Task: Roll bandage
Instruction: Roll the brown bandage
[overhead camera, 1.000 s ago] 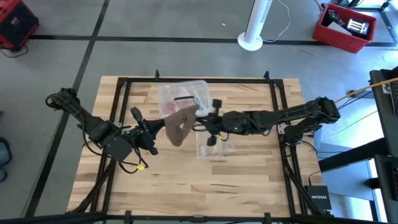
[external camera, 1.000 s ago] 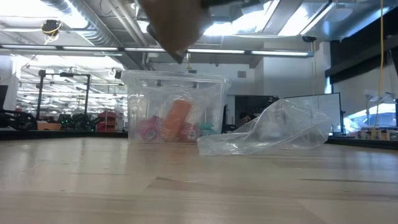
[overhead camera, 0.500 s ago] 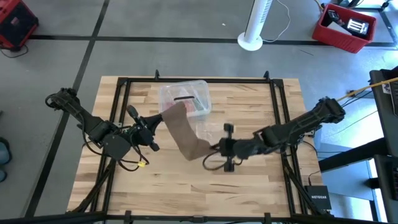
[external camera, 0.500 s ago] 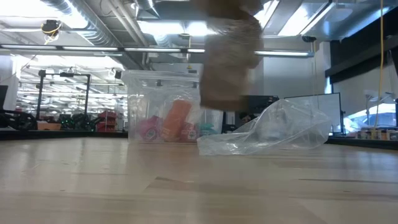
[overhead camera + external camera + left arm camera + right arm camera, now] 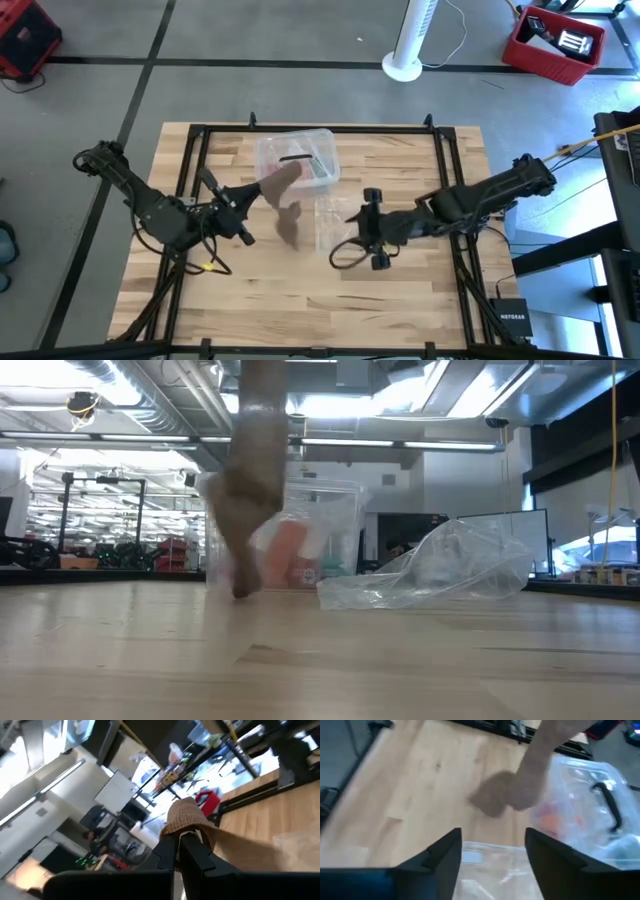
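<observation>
Bandage [image 5: 285, 205] hangs as a tan strip over the table's middle, one end pinched in the left gripper [image 5: 254, 193], the loose end dangling down toward the wood. In the low view the bandage [image 5: 252, 480] drops from the top edge and its tip sits just above or at the table surface; cannot tell if it touches. Left wrist view: the two dark fingers [image 5: 190, 852] are clamped together on a bunched fold of the bandage [image 5: 187, 817].

Right gripper [image 5: 372, 228] sits near the strip's free end, apart from it, over the right-centre of the table; jaws apart, nothing between them. Right wrist view shows the fingers [image 5: 445, 852] spread wide, with the bandage [image 5: 520, 785] hanging ahead.

Clear box [image 5: 300, 155] with red contents stands just behind the strip, toward the table's far edge; the bandage partly hides it in the low view. Crinkled plastic bag [image 5: 440, 575] lies beside the box, between it and the right gripper.

Table [image 5: 300, 320] wooden, dark frame around it
</observation>
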Robot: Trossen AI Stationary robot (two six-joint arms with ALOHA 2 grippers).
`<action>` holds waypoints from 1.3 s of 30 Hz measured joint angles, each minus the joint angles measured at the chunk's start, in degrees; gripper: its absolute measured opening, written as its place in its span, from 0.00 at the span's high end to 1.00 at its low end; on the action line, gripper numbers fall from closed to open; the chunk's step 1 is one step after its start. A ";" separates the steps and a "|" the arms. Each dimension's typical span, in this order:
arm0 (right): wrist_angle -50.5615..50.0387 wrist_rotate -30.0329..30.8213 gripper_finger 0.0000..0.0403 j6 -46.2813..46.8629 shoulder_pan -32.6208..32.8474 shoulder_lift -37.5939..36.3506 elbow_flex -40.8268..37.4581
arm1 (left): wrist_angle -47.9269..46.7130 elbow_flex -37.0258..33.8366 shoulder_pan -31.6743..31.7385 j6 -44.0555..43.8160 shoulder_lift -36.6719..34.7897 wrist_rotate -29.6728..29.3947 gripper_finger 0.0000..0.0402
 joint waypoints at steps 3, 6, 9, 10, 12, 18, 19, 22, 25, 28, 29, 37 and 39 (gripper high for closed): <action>1.78 -0.80 0.40 -1.80 -2.66 -0.09 -2.97 | -0.17 0.00 0.47 -2.52 0.00 5.66 1.00; 7.38 -6.03 0.38 -3.22 -5.33 -0.66 -8.76 | -0.27 0.00 1.22 -5.38 0.00 6.50 1.00; 18.88 -12.85 0.38 -4.12 -8.02 -1.82 -15.46 | -0.46 0.00 1.98 -8.93 -0.02 6.66 1.00; 22.71 -14.78 0.38 -4.10 -8.76 -1.92 -17.50 | -1.11 0.00 2.16 -10.74 0.01 7.43 1.00; 30.56 -17.37 0.38 -3.77 -9.91 -1.92 -21.30 | -5.31 -0.14 2.28 -16.59 0.02 8.66 1.00; 46.81 -15.91 0.38 -0.98 -10.22 -1.93 -29.36 | -1.61 -6.61 1.33 -24.51 0.15 9.13 1.00; 48.02 -13.31 0.38 -0.96 -10.16 -1.90 -30.18 | 0.02 -7.78 1.34 -25.04 0.15 9.20 1.00; 51.13 -9.16 0.38 0.07 -9.91 -1.95 -31.82 | 3.17 -11.16 1.41 -27.29 0.13 10.72 1.00; 50.66 -8.85 0.38 1.18 -9.91 -1.84 -31.94 | 4.71 -13.40 2.32 -30.23 0.14 12.80 1.00; 51.48 -9.01 0.38 0.33 -9.83 -1.84 -31.94 | 5.17 -13.98 3.35 -32.42 0.13 15.11 1.00; 51.45 -8.98 0.38 0.34 -9.86 -2.00 -31.94 | 5.39 -14.02 3.72 -32.69 0.13 16.24 1.00; 44.43 -14.59 0.38 2.33 -9.89 -4.04 -31.94 | 6.21 -14.05 5.50 -33.26 0.13 19.66 1.00; 46.36 -17.84 0.38 2.00 -9.89 -4.29 -33.67 | 6.75 -14.05 5.58 -32.26 0.13 19.63 1.00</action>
